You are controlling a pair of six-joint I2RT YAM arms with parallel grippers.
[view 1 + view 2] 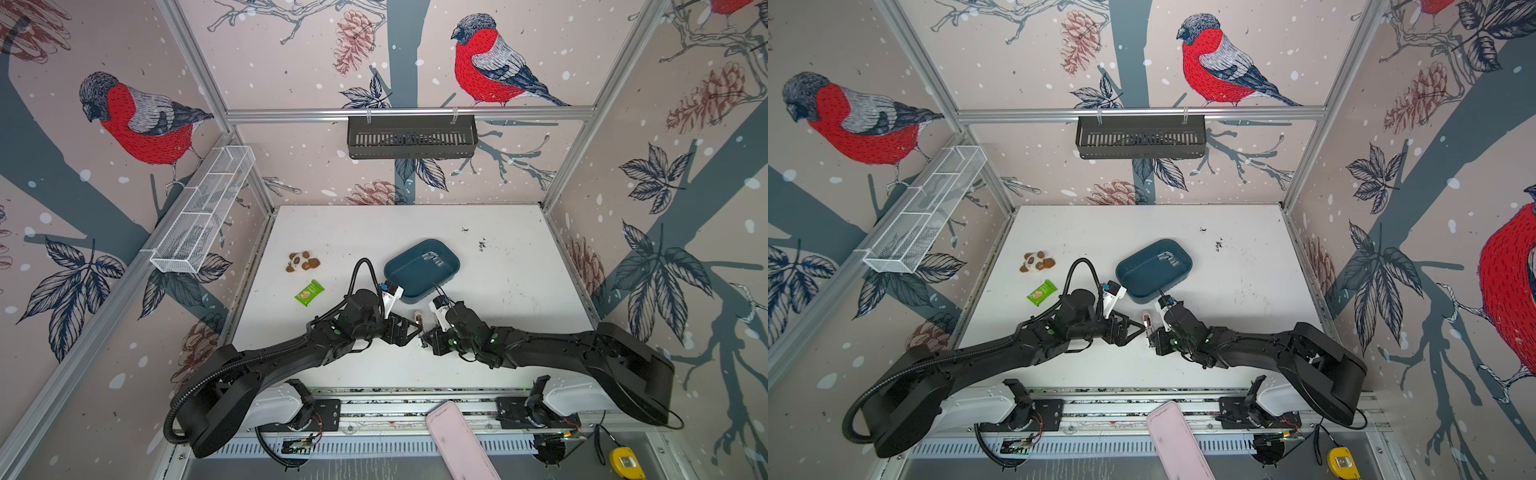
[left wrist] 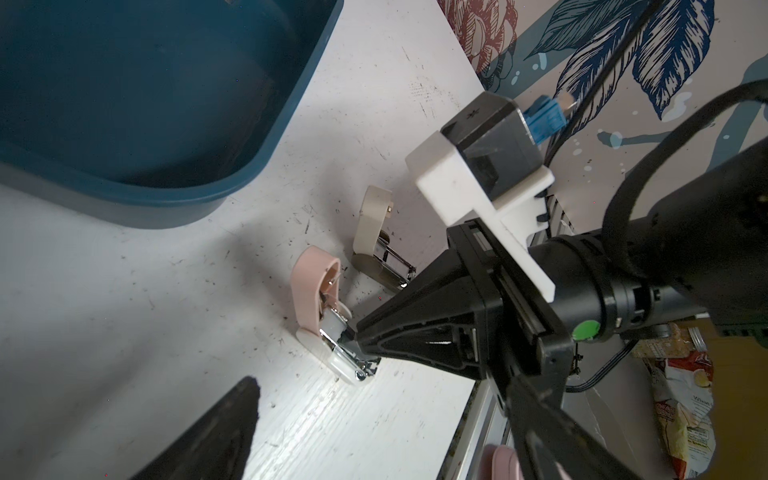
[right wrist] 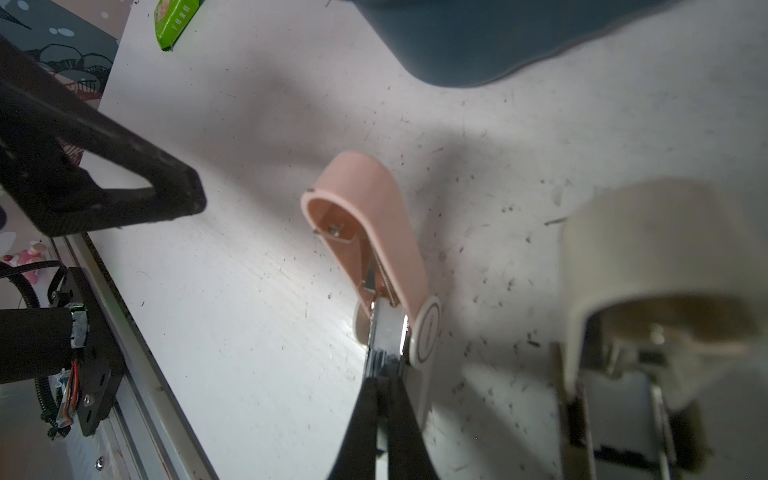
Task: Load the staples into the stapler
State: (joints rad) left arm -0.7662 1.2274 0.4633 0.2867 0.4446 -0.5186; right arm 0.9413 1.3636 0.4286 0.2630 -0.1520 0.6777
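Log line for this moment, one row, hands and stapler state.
left hand: open, beside pink stapler | right hand: shut, tips at its metal rail | pink stapler: lid open | staples: in blue tray

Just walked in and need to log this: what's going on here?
The right gripper is shut, its tips at the metal rail of the opened pink stapler on the table; whether it pinches a strip is unclear. The left gripper hovers open beside it. A cream stapler lies open nearby, and spare staples sit in the blue tray.
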